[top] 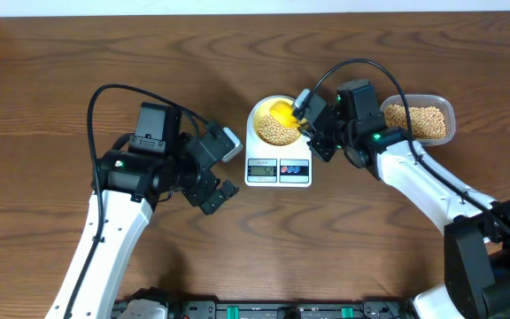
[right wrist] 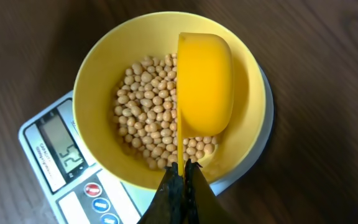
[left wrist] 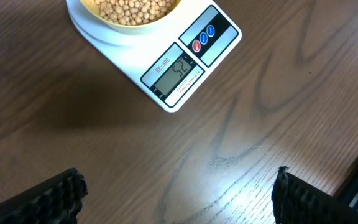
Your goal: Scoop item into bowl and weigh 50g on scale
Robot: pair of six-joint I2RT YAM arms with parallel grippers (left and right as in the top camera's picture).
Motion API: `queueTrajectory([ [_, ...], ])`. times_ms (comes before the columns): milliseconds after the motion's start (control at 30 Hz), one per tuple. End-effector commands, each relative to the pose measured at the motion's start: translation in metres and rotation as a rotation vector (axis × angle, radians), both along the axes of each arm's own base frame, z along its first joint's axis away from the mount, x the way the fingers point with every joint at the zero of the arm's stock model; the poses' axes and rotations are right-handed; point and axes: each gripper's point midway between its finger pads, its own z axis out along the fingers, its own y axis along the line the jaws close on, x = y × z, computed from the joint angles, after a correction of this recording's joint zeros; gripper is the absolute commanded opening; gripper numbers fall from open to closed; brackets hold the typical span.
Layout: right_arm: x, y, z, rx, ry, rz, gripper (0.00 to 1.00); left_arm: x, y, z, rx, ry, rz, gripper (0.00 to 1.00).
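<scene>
The pale yellow bowl (top: 275,124) sits on the white scale (top: 278,168) and holds many tan beans (top: 277,133). The scale display (left wrist: 178,71) reads 52. My right gripper (top: 306,122) is shut on the handle of a bright yellow measuring spoon (right wrist: 204,84), tipped on its side over the bowl (right wrist: 98,68) and beans (right wrist: 148,118). My left gripper (top: 220,168) is open and empty over bare table left of the scale, its fingers at the bottom corners of the left wrist view (left wrist: 179,199).
A clear plastic tub (top: 421,120) with more beans stands at the right, behind my right arm. Dark wooden table (top: 60,89) all round. The table's far edge runs along the top of the overhead view.
</scene>
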Motion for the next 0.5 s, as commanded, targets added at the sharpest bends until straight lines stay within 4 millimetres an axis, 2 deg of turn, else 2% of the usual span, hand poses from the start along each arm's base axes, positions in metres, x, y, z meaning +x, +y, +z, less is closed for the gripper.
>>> queueTrajectory([
  [0,-0.002,0.007,0.0,-0.018,-0.026,0.029,0.01,0.003,0.001,0.007,-0.001,-0.027,-0.009,0.98],
  [467,-0.022,0.024,-0.004,0.008,0.047,0.06,0.01,0.003,0.001,0.007,-0.001,-0.027,-0.009,0.98],
])
